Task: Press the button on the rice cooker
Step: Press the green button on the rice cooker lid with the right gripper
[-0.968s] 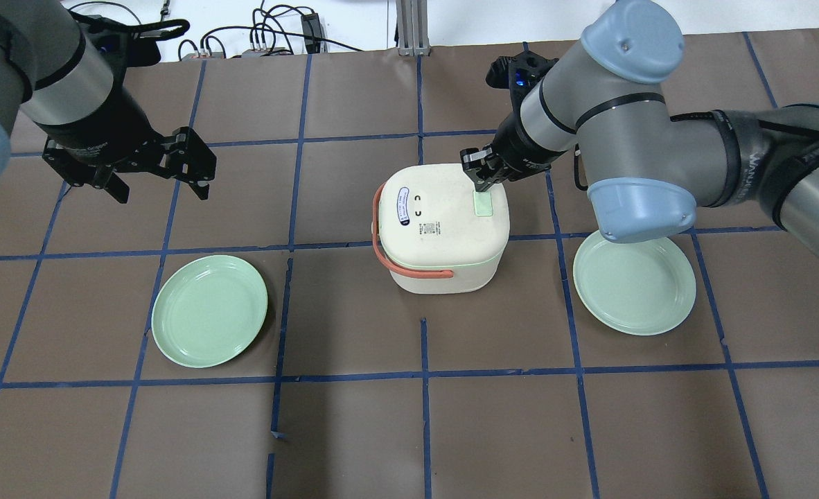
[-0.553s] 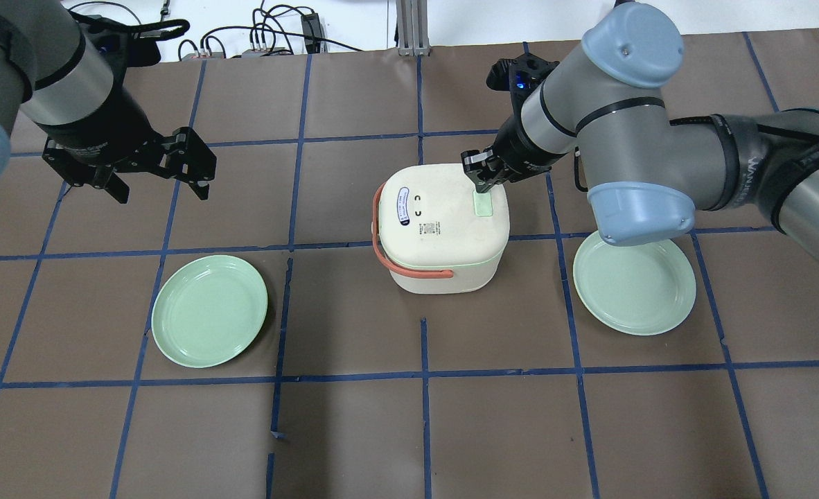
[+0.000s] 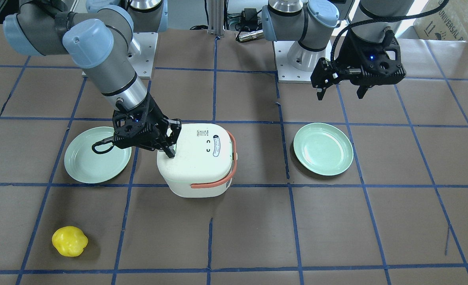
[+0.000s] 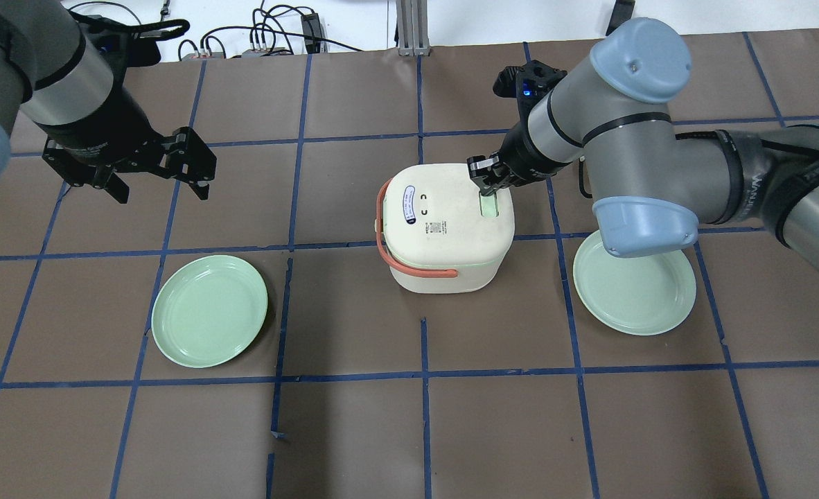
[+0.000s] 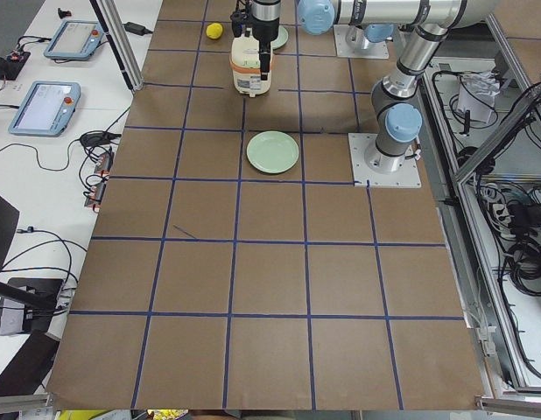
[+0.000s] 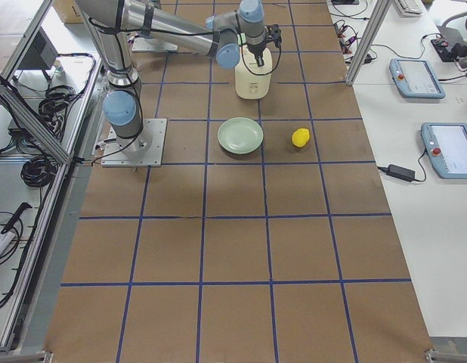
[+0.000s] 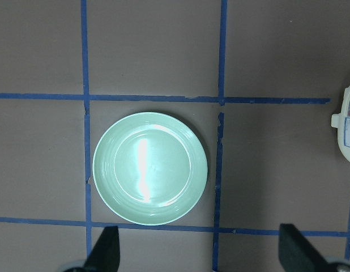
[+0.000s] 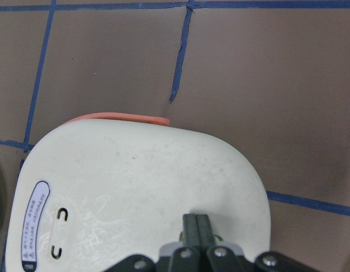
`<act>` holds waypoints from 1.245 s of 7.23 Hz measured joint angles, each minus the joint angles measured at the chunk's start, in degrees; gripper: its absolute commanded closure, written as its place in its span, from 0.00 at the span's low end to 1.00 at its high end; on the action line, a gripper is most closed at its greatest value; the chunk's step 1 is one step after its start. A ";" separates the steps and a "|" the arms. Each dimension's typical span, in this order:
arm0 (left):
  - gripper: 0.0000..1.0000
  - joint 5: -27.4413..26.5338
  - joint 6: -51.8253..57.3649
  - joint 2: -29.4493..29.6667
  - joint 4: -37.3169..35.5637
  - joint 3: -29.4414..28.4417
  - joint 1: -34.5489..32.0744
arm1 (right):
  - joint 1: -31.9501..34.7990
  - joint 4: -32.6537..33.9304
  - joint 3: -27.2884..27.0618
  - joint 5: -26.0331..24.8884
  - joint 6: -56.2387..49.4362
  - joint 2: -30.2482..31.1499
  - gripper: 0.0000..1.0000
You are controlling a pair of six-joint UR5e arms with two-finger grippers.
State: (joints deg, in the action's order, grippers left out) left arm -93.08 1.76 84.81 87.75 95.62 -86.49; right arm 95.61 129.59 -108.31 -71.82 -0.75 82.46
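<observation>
A white rice cooker (image 4: 444, 232) with an orange handle stands mid-table; it also shows in the front view (image 3: 200, 162) and the right wrist view (image 8: 135, 187). Its pale green button (image 4: 488, 206) sits on the lid's right side. My right gripper (image 4: 486, 186) is shut, and its fingertips (image 8: 196, 224) press down on the button; in the front view it (image 3: 171, 152) stands over the lid's edge. My left gripper (image 4: 160, 184) is open and empty, hovering far to the left above a green plate (image 7: 150, 168).
One green plate (image 4: 210, 310) lies left of the cooker, another (image 4: 635, 284) lies right of it, partly under my right arm. A yellow lemon-like object (image 3: 70, 241) lies on the operators' side of the table. Cables run along the far edge.
My right gripper has pushed down onto the button, which now looks sunk in. The cooker's top has shifted slightly to the right. The left arm has not moved.
</observation>
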 measured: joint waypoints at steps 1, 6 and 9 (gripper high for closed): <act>0.00 0.00 0.00 0.00 -0.01 0.00 0.00 | 0.13 0.02 -0.05 -0.01 0.24 0.15 0.84; 0.00 0.00 0.00 0.00 -0.04 0.00 0.00 | 0.55 -0.59 0.35 -0.95 2.26 1.66 0.01; 0.00 0.00 0.00 0.00 -0.04 0.00 0.00 | 0.55 -5.62 2.08 -3.54 5.68 5.64 0.00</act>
State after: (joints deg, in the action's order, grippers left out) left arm -93.08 1.76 84.81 87.72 95.62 -86.48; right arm 96.16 123.96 -106.24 -75.35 4.94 88.10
